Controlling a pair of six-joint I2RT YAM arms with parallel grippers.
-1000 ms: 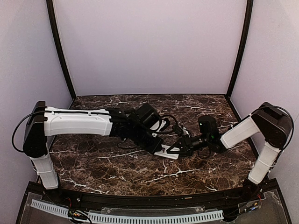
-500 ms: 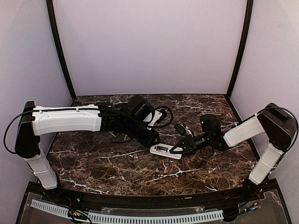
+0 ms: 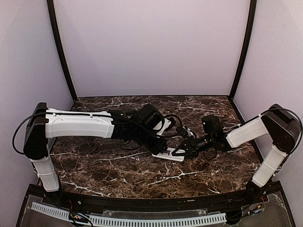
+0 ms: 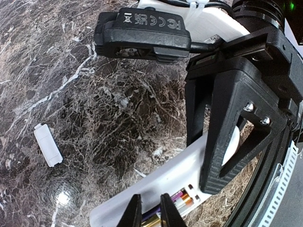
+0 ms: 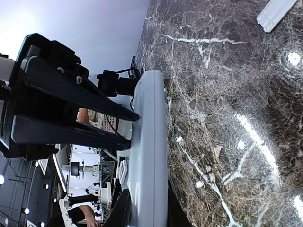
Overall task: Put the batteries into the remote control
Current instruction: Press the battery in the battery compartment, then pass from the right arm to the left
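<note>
Remote control (image 3: pixel 168 155) position: centre of the dark marble table (image 3: pixel 104 175), between the two arms, with its back facing up. The handset is slim and white. In the left wrist view its recessed compartment is open, and battery ends (image 4: pixel 182 195) in gold and purple show inside it.

Right gripper (image 3: pixel 176 152): clamped across the right-hand end of the remote control. The right wrist view shows the handset edge-on, running straight out from between the two fingers, with one long edge close to the table surface.

Left gripper (image 3: pixel 162 147): reaches in from the left and points down at the open compartment. Its fingertips (image 4: pixel 134 213) are drawn close together, leaving only a narrow slot. They sit directly over the batteries, but the frame edge cuts them off, so it cannot be told whether they pinch a battery or only press on one.

Battery cover (image 4: pixel 47 145): a small loose white rectangle lying flat on the marble, well apart from the remote control and touched by neither gripper.
</note>
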